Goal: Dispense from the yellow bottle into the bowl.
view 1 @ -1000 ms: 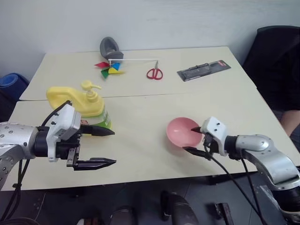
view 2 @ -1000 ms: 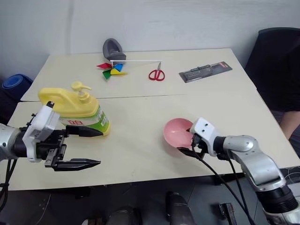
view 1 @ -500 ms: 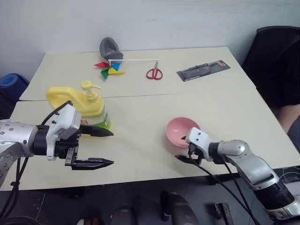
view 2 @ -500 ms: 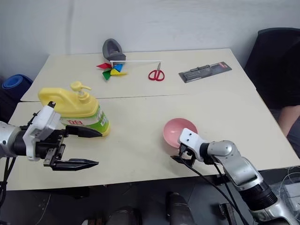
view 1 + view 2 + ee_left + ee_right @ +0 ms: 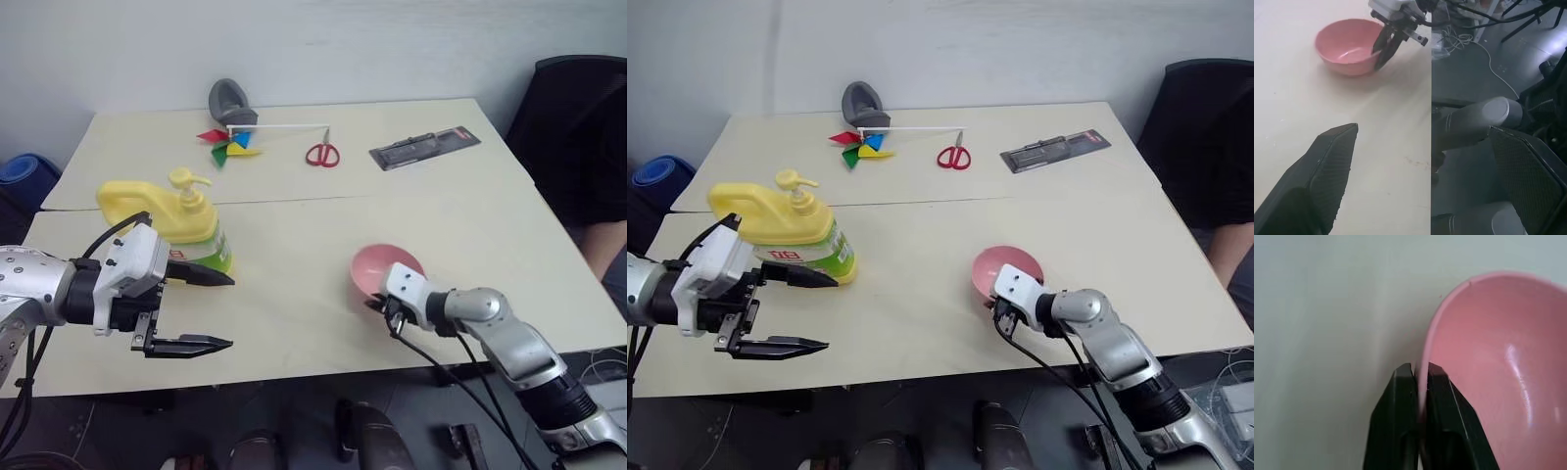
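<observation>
On the near half of the table (image 5: 294, 255), at about five o'clock, my right gripper (image 5: 1420, 377) pinches the rim of the bowl (image 5: 387, 272), one finger inside and one outside. This bowl seems light, stiff and glossy, so it may slip or tip; I judge the rim is the only good hold. My left gripper (image 5: 211, 308) is spread wide, just beside the yellow bottle (image 5: 171, 220) at nine o'clock, not touching it. That bottle looks heavy and squat; I would press its pump or take the handle. Its green-white label has red characters, too small to read.
</observation>
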Robot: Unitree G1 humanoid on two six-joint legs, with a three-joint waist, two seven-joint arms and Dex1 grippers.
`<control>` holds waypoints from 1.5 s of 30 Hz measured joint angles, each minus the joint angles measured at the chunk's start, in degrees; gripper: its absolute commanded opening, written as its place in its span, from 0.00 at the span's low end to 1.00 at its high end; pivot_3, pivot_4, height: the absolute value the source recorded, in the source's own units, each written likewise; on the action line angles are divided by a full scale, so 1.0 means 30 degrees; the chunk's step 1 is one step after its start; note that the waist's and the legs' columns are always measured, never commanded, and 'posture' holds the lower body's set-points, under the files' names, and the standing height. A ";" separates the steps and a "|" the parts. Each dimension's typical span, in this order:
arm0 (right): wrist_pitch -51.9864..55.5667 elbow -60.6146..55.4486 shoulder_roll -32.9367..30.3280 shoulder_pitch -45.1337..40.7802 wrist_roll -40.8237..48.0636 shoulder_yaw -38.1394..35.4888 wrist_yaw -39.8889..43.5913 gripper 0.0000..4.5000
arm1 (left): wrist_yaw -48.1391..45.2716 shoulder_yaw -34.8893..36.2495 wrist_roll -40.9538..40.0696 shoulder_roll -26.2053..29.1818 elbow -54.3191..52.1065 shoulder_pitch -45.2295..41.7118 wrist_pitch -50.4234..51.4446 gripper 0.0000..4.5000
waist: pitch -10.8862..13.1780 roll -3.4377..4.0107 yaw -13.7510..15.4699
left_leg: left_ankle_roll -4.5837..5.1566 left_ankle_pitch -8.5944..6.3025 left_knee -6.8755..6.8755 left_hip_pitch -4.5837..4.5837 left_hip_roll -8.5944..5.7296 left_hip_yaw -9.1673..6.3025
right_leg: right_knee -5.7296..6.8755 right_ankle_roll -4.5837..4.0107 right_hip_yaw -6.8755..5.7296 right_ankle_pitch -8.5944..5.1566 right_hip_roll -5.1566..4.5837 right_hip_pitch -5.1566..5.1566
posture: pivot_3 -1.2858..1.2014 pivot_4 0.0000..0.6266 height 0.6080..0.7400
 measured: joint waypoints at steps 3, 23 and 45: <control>-0.0104 0.0019 0.0000 0.0005 -0.0276 0.0016 0.0079 0.00 | 0.0177 -0.0098 0.0082 -0.0202 0.0152 -0.0066 -0.0011 1.00 | 0.0000 0.0001 0.0010 | 0.0002 -0.0001 0.0004 -0.0006 0.0000 -0.0002 | -0.0001 0.0000 0.0019 0.0000 -0.0001 0.0000 | 0.52 0.24 1.00; -0.5159 1.0581 0.4492 -1.5382 -0.2133 0.3366 0.8189 0.00 | -0.0685 0.0591 -0.0613 0.3444 1.0050 -0.9422 0.1733 0.48 | 0.0032 -0.0052 -0.0227 | -0.0031 -0.0010 0.0144 -0.0249 0.0041 0.0188 | 0.0267 -0.0075 0.0023 -0.0052 0.0085 -0.0280 | 0.52 0.24 1.00; -0.6243 1.6314 0.8829 -1.9803 -0.2120 0.2832 0.9960 0.00 | -0.2349 -0.3682 0.4440 0.0109 1.5016 -1.3088 -0.1311 0.00 | 0.0027 -0.0060 -0.1129 | -0.0065 0.0012 0.0186 -0.0348 0.0051 0.0106 | 0.0321 -0.0076 -0.0088 -0.0052 0.0010 -0.0342 | 0.52 0.24 1.00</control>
